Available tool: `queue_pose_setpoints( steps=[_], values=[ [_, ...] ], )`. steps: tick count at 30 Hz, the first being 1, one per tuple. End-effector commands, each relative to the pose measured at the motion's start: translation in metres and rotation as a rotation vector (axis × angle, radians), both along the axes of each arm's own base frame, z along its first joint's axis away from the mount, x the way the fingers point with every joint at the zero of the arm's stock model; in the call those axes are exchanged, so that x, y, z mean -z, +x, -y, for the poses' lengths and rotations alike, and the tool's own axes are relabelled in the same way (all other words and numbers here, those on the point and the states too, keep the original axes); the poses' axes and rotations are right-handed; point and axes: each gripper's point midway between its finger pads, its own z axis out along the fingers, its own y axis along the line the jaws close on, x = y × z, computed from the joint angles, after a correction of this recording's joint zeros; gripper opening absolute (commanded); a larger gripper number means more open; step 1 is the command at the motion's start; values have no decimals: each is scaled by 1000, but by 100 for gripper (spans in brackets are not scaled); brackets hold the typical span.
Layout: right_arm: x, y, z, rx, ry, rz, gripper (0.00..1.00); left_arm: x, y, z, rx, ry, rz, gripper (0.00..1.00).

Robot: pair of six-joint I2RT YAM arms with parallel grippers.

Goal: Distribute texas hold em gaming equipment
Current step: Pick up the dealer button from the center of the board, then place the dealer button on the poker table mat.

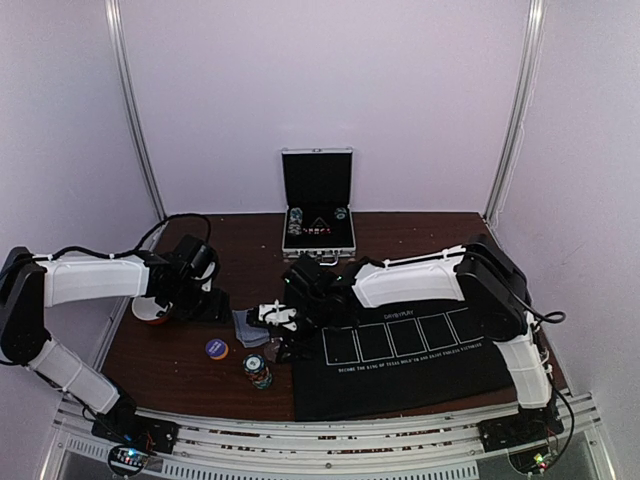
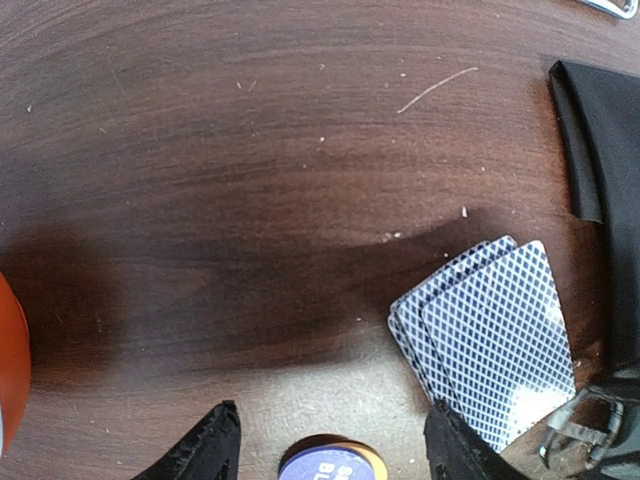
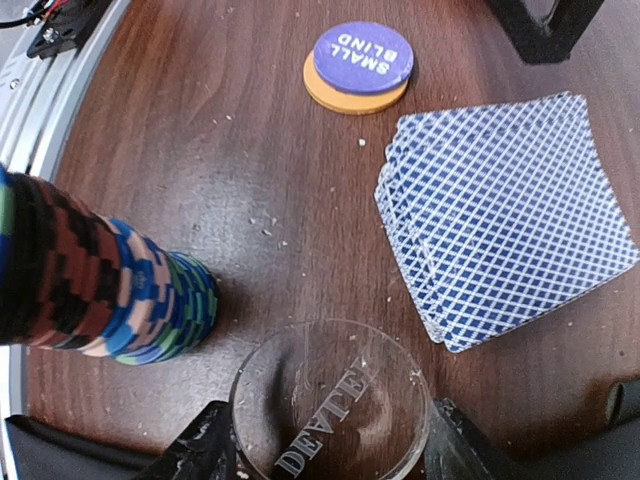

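My right gripper (image 3: 330, 445) (image 1: 280, 345) is shut on a clear round dealer button disc (image 3: 330, 405), one finger against each side of its rim, low over the wood. A tall leaning stack of stripe-edged poker chips (image 3: 110, 290) (image 1: 257, 370) stands to its left. A fanned pile of blue-backed playing cards (image 3: 505, 215) (image 2: 490, 330) (image 1: 250, 325) lies to its right. Beyond, a purple small-blind disc (image 3: 362, 55) (image 1: 216, 348) rests on an orange disc (image 3: 330, 95). My left gripper (image 2: 330, 440) (image 1: 195, 300) hangs open above the table, the purple disc (image 2: 330, 462) showing between its fingers.
The black felt mat (image 1: 400, 360) (image 2: 600, 130) with printed card boxes covers the right front of the table. The open silver case (image 1: 318, 200) stands at the back centre. A red-and-white round thing (image 1: 150, 310) (image 2: 8, 370) sits beside the left gripper.
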Motion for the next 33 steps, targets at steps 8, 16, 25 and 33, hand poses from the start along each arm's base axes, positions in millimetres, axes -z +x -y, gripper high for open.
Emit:
queue_pose_setpoints(
  steps=[8, 16, 25, 33],
  values=[
    [-76, 20, 14, 85, 117, 63, 45, -16, 17, 1, -7, -11, 66, 66],
    [-108, 104, 111, 540, 222, 99, 46, -22, 19, -3, -13, 5, 89, 66],
    [-59, 172, 255, 1037, 24, 159, 46, -17, 17, -5, -20, 8, 72, 66],
    [-23, 193, 275, 1127, -49, 111, 47, -11, 1, -13, -55, 15, 24, 73]
  ],
)
